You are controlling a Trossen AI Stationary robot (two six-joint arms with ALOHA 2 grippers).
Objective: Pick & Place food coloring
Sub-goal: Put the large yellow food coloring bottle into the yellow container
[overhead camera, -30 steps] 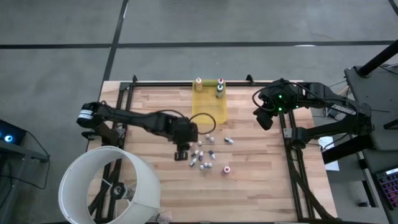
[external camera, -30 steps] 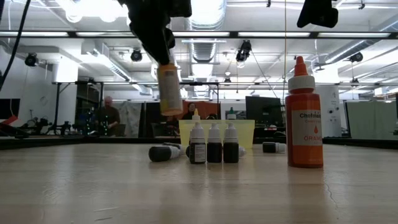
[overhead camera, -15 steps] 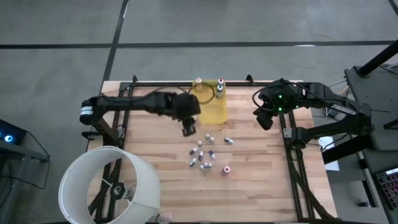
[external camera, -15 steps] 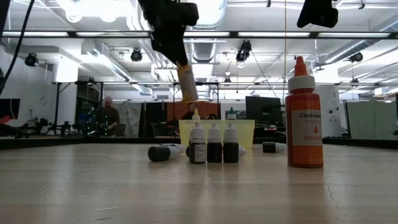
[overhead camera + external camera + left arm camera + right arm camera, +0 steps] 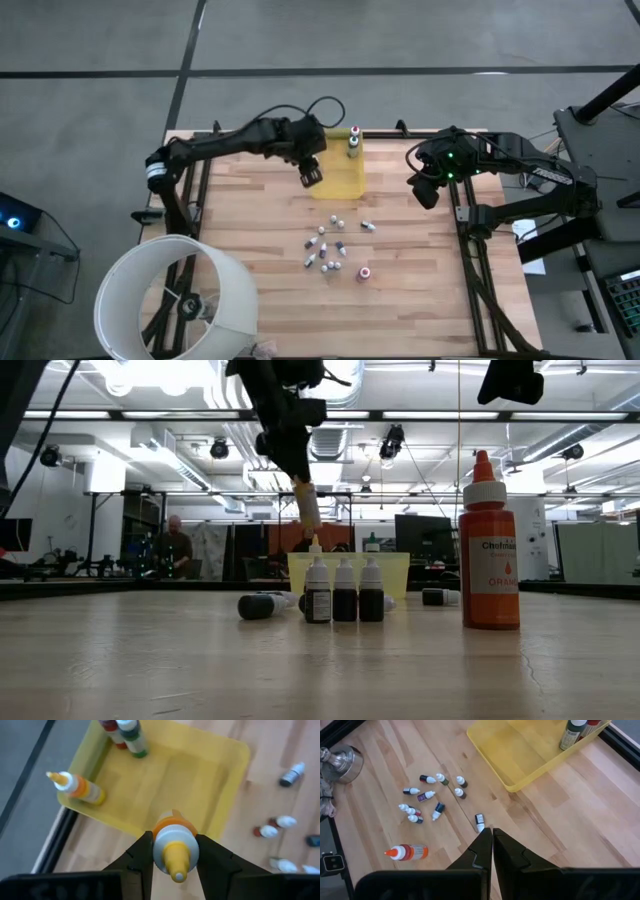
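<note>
Overhead: left gripper (image 5: 309, 176), over the small bottles a second ago, now hangs at the translucent yellow rectangular tray (image 5: 345, 182); right gripper (image 5: 424, 190) waits beside the table's right rail. Table level: large orange bottle (image 5: 490, 543) reads "ORANGE". Left wrist: fingers pinch a yellow-tipped, orange-collared bottle (image 5: 173, 847) above the tray. Right wrist: fingers pressed together, scattered tiny food coloring bottles (image 5: 431, 796) beyond
</note>
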